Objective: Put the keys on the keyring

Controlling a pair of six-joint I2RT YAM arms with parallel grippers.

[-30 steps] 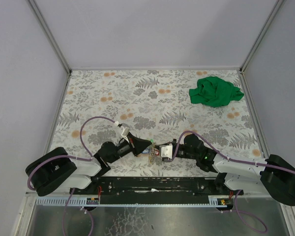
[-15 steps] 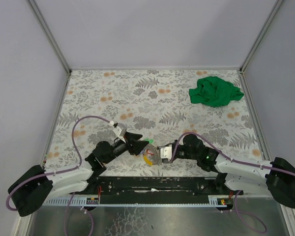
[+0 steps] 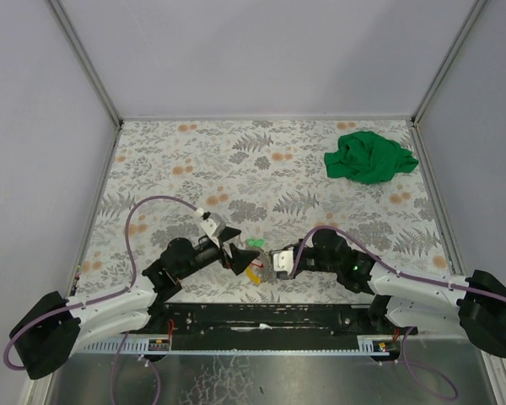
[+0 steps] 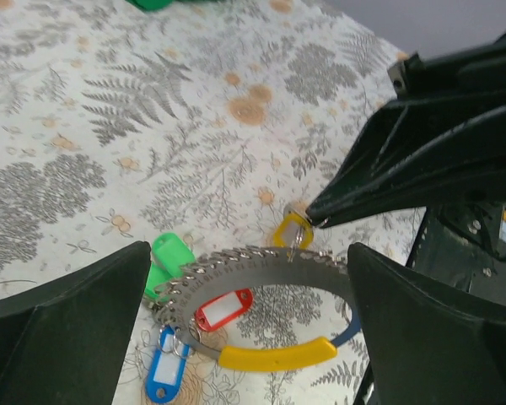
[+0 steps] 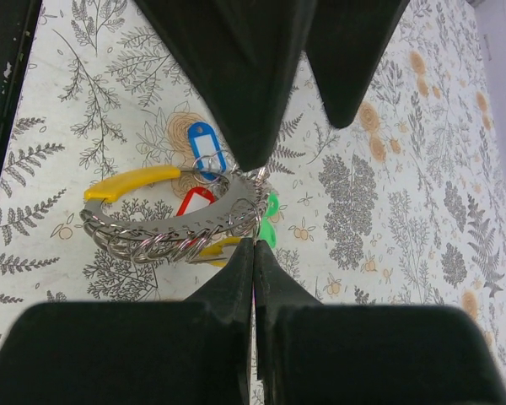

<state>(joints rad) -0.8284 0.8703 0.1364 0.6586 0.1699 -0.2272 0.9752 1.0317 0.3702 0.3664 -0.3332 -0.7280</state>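
Now that your left gripper (image 3: pixel 234 251) has gone from shut to wide open, the keyring (image 4: pixel 236 263) sits free between its fingers, low over the table (image 3: pixel 278 169). Your right gripper (image 3: pixel 270 263) stays pinched on the ring's rim by the yellow-tagged key (image 4: pixel 293 229). The green-tagged key (image 4: pixel 170 257) rests near the red- and blue-tagged keys.

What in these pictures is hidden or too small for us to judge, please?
- Left wrist view: the tip of the shut right gripper covers where the yellow-tagged key meets the keyring; whether it is threaded or pinched is unclear.
- Left wrist view: a finger of the open left gripper hides the keyring's right side; the green cloth is cut by the top edge.
- Top view: key blades are too small to see.
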